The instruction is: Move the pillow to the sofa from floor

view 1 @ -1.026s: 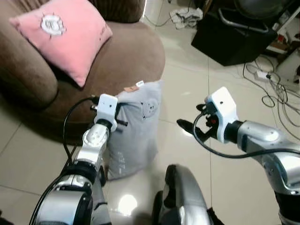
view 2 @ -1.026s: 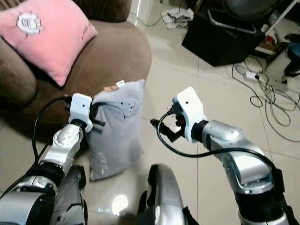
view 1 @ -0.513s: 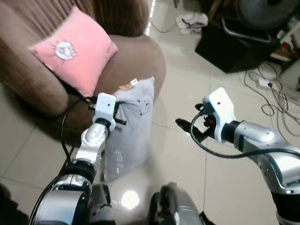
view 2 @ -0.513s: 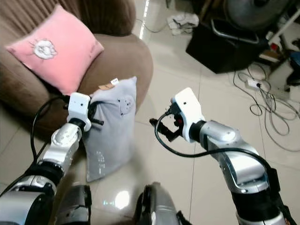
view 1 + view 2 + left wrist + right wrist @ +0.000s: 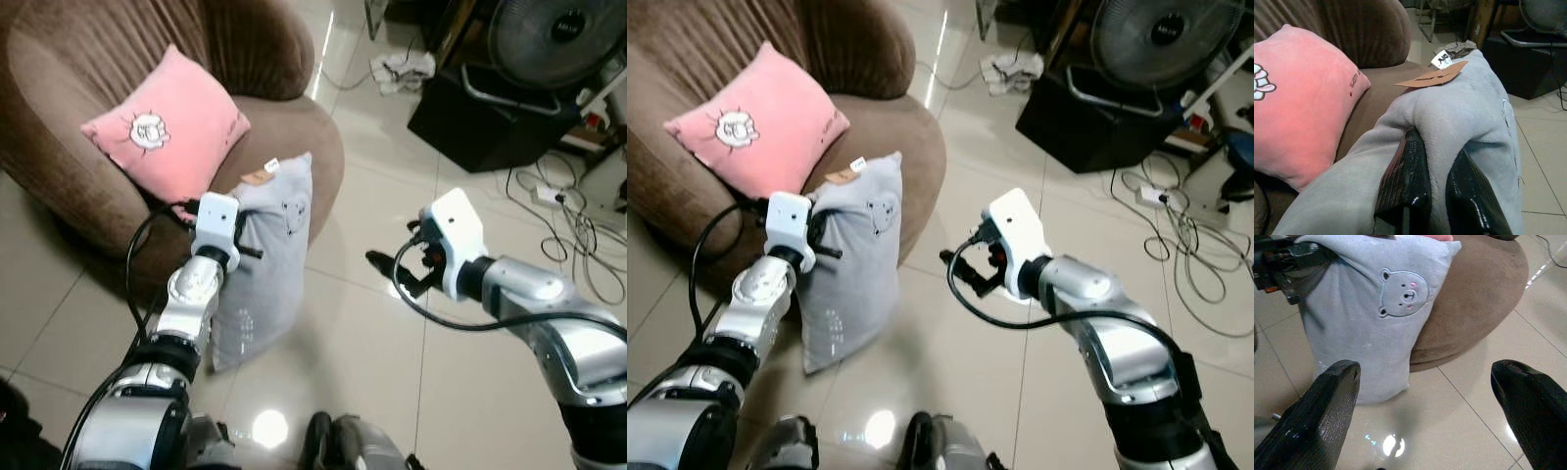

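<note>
Against the sofa (image 5: 294, 157) front, the grey pillow (image 5: 265, 264) hangs on end, its bottom clear of the floor (image 5: 392, 352). I have my left end effector (image 5: 1437, 188) pinched shut on a fold near its top edge. I'd lift high enough to clear the seat lip, then swing toward the pink cushion (image 5: 167, 132). My right end effector (image 5: 1430, 396) hangs wide open nearby, ready to steady the sagging lower half.

The sofa seat (image 5: 284, 137) has free brown surface to the right of the pink pillow (image 5: 167, 127), which takes the left part. The grey pillow (image 5: 265, 255) hangs from the left claw at the seat front. Between it and the right claw (image 5: 384, 264) the tiled floor (image 5: 343, 333) is free. Cables (image 5: 568, 225) and a black box (image 5: 490, 108) lie further right.
</note>
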